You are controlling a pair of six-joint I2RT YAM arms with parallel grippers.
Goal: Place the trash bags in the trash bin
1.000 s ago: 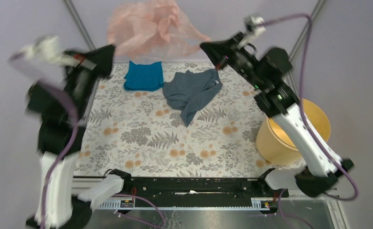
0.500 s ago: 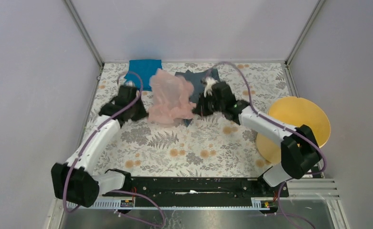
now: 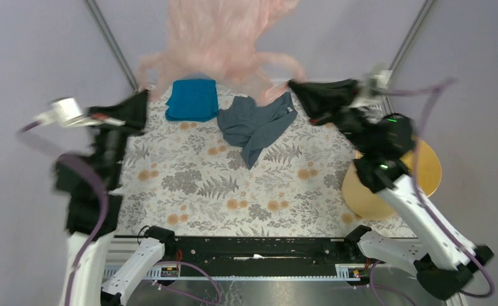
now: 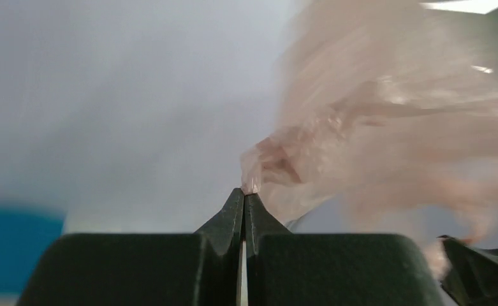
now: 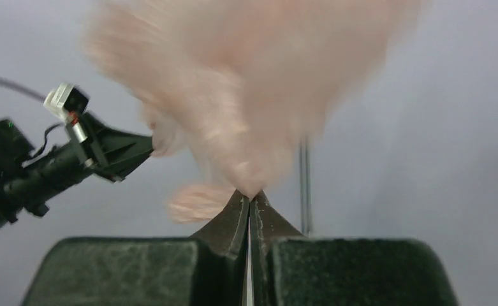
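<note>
The pale-pink filmy trash bag (image 3: 217, 35) billows high above the far edge of the table, stretched between both grippers. My left gripper (image 3: 145, 95) is shut on one corner of it; the left wrist view shows the film (image 4: 361, 121) pinched at the tips (image 4: 244, 191). My right gripper (image 3: 292, 84) is shut on the opposite corner; the right wrist view shows the blurred bag (image 5: 246, 83) rising from the closed tips (image 5: 249, 194). The yellow-orange trash bin (image 3: 367, 191) stands at the right table edge, partly hidden by my right arm.
A grey-blue garment (image 3: 256, 124) and a bright blue folded cloth (image 3: 192, 100) lie at the far middle of the flower-patterned tablecloth (image 3: 201, 185). Grey walls with metal corner posts (image 3: 109, 41) close in the back and sides.
Both arms have swung up from the table, lifting the bag from low over the garment to high above the far edge and spreading it wide.
</note>
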